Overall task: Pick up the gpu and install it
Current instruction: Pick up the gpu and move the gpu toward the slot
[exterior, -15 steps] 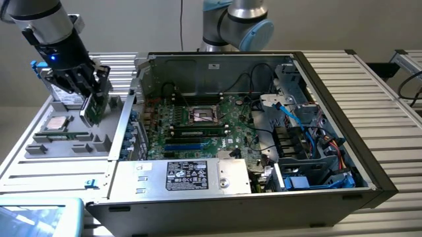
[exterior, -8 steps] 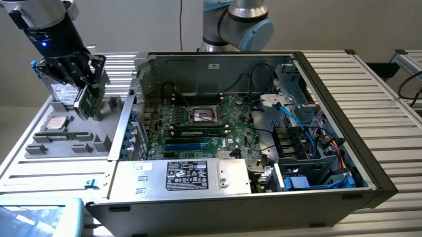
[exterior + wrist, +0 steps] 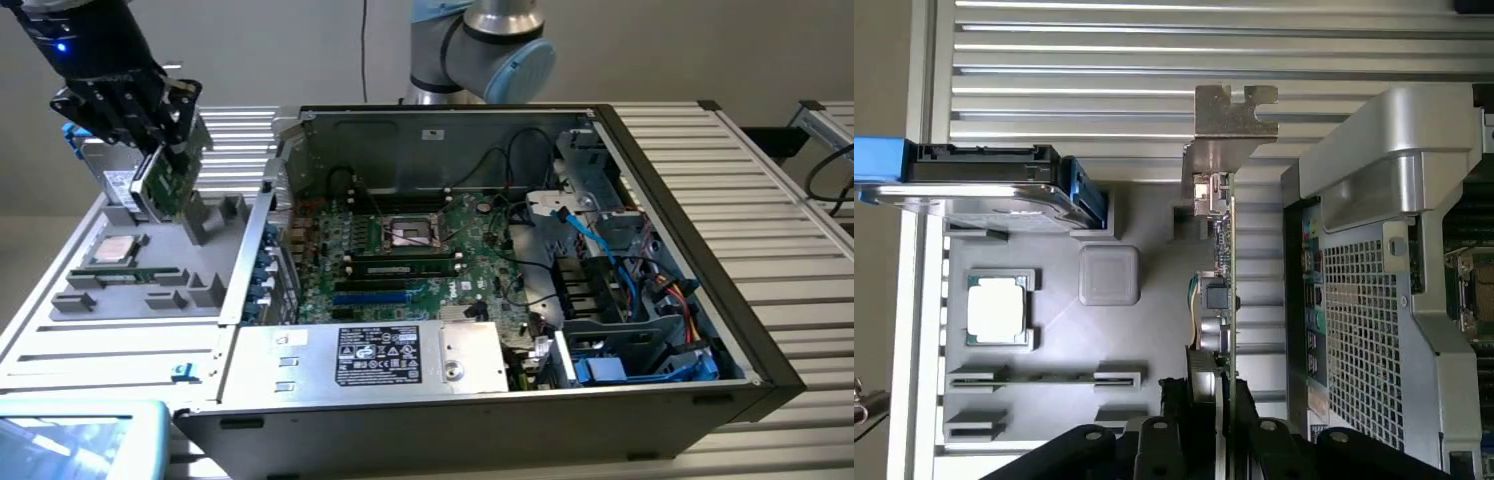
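- Your claw (image 3: 158, 135) is clamped on the gpu (image 3: 170, 182), so the pick-up looks done. The install isn't.
- The card hangs over the grey tray (image 3: 167, 242) at the exterior view's left and looks lifted clear of it. It's beside the open pc case (image 3: 400, 130), not in it.
- From the wrist, the claw (image 3: 1212, 405) pinches one end of the gpu (image 3: 1226, 250), with the silver bracket (image 3: 1232, 120) at the far end.
- My guess: you'll need to clear the case wall, then line the card's edge up with the slots (image 3: 380, 297).

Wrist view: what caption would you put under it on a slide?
The gripper holds the gpu edge-on above the gray parts tray, beside the open computer case.
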### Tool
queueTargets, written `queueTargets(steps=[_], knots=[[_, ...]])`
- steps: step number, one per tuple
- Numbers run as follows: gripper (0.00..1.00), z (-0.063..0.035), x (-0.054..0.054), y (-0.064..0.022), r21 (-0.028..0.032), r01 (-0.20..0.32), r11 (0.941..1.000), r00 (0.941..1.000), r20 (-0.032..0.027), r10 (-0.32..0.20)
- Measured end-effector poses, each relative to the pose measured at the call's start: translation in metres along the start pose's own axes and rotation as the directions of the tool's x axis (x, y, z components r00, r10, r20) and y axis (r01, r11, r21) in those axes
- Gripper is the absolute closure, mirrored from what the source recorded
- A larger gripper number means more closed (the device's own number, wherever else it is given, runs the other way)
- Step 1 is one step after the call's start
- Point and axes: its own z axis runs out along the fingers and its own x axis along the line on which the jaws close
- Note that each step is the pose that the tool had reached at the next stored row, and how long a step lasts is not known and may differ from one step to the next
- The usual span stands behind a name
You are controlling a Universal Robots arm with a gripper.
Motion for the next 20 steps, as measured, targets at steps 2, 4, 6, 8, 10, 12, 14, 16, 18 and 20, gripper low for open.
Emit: queueTargets(steps=[2,4,6,8,10,12,14,16,18,20], knots=[[0.72,-0.0093,-0.001,-0.0002,0.0000,-0.002,1.0000,1.0000,-0.0023,0.002],[0.72,-0.0181,-0.002,-0.0004,0.0002,-0.003,1.0000,1.0000,-0.0048,0.003],[0.72,-0.0271,-0.003,-0.0004,0.0003,-0.005,1.0000,1.0000,-0.0074,0.005],[0.72,-0.0365,-0.004,-0.0002,0.0004,-0.005,1.0000,0.9999,-0.0106,0.005],[0.72,-0.0452,-0.009,-0.0002,0.0006,-0.006,1.0000,0.9999,-0.0135,0.006],[0.72,-0.0540,-0.016,-0.0006,0.0006,-0.006,1.0000,0.9999,-0.0157,0.006],[0.72,-0.0628,-0.024,-0.0012,0.0007,-0.006,1.0000,0.9998,-0.0175,0.006],[0.72,-0.0712,-0.034,-0.0019,0.0006,-0.006,1.0000,0.9998,-0.0190,0.006],[0.72,-0.0755,-0.043,-0.0020,-0.0001,-0.006,1.0000,0.9998,-0.0190,0.006],[0.72,-0.0777,-0.052,-0.0019,-0.0007,-0.006,1.0000,0.9998,-0.0192,0.006]])
